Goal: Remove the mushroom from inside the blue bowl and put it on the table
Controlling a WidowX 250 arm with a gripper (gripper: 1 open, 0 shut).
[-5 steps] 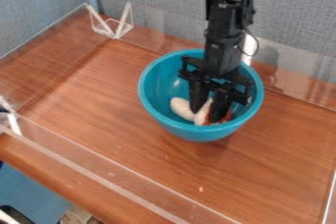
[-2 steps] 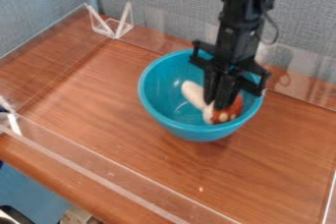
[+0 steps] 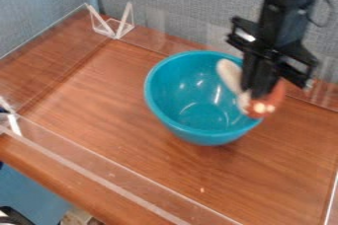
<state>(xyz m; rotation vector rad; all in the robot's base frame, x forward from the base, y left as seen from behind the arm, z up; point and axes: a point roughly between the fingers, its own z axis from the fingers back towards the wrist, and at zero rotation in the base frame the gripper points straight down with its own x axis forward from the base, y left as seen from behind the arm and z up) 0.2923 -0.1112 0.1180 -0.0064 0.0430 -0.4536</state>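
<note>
Now the gripper is clamped on the mushroom, which a second ago lay in the blue bowl. I have it lifted clear, hanging over the bowl's right rim; the bowl is empty. Extraction looks done; I judge only the set-down on the table remains. No brands, labels or writing are legible anywhere.

A grey-blue textured wall stands behind, with a white wire stand before it.
</note>
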